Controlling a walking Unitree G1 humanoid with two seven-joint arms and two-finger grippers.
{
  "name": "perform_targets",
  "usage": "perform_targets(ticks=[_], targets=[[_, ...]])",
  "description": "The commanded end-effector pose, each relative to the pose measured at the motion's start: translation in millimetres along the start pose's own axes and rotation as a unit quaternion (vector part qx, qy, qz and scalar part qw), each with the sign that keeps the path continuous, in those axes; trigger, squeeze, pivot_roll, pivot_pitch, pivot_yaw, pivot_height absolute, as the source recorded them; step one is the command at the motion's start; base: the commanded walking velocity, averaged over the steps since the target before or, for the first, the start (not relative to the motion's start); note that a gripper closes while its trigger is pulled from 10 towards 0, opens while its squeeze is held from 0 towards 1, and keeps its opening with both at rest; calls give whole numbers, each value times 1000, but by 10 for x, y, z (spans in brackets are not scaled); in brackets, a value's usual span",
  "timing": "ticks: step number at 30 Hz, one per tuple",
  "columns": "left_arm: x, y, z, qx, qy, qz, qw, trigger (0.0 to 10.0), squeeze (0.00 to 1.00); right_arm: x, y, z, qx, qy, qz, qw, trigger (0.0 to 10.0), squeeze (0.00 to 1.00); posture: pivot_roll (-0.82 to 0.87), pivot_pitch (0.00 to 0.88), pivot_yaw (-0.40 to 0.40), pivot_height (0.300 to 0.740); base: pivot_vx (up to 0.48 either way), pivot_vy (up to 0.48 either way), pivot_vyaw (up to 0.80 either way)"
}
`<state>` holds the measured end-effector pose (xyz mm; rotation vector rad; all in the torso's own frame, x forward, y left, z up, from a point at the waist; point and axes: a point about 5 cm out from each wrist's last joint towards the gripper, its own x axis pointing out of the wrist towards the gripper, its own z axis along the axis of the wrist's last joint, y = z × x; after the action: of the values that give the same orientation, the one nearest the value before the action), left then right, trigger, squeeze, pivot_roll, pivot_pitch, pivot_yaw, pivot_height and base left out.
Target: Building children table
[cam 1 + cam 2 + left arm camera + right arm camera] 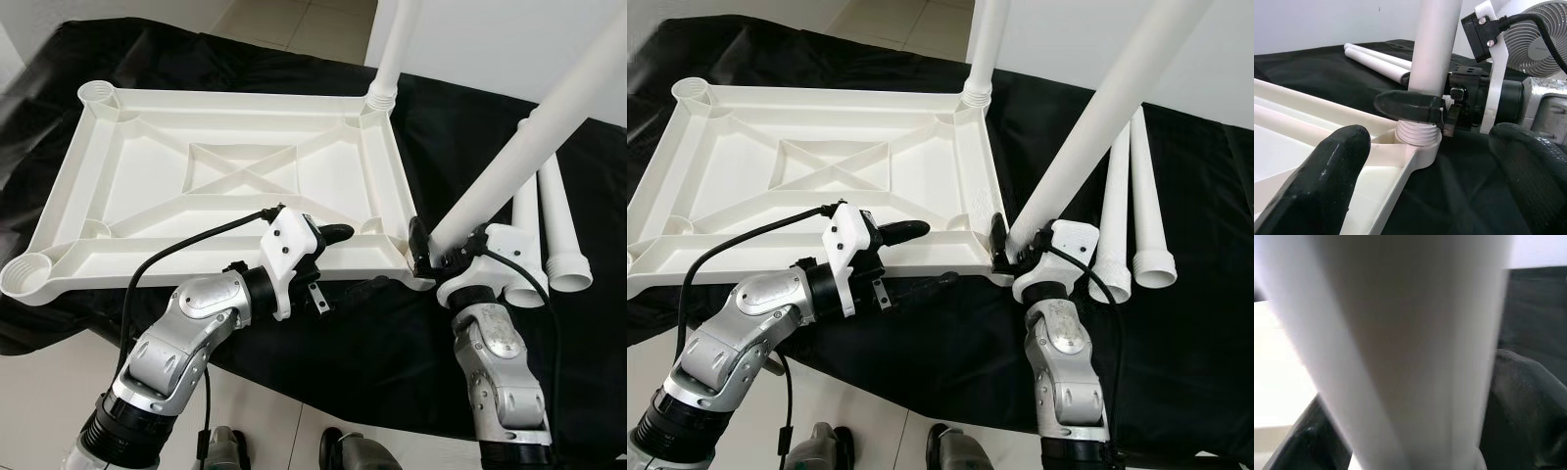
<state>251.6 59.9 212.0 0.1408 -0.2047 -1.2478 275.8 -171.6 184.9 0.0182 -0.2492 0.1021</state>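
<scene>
Now we see the white tabletop (pixel 235 186) lying upside down on a black cloth (pixel 372 343), and we take it as our landmark; one leg (pixel 392 49) already stands upright in its far right corner socket; a second leg (pixel 529 147) sits tilted in the near right corner socket (pixel 1418 142), its threaded end just entering; our right end effector (pixel 431 250) is closed around this leg just above the socket; our left end effector (pixel 328 257) rests open at the near edge of the tabletop, one finger above the rim, holding nothing; two spare legs (pixel 549 225) lie on the cloth just right of the tabletop; we judge the step in hand is seating the second leg, and the next move calls for straightening it and twisting it home while the tabletop is steadied.
</scene>
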Motion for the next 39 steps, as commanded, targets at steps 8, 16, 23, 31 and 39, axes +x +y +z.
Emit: perform_targets(ticks=[8,16,23,31,39], targets=[[-11,-67,-50,-11,8,-10,1000,10000,0,22,-120,-54,-22,29,99,994,10000,0,46,198,-49,740,0,0,0],[-18,-46,-156,-14,21,2,1000,10000,0,67,-204,-94,-32,40,150,987,10000,0,48,189,-53,740,0,0,0],[-12,-32,-282,-12,37,19,999,10000,0,102,-236,-125,-38,45,185,981,6431,0,48,180,-54,740,0,0,0],[-29,-34,-317,-9,45,24,999,10000,0,99,-257,-142,-32,45,213,975,0,0,55,169,-62,740,0,0,0],[-30,-42,-318,-9,43,22,999,10000,0,72,-283,-193,-25,55,197,979,10000,0,55,164,-64,740,0,0,0]])
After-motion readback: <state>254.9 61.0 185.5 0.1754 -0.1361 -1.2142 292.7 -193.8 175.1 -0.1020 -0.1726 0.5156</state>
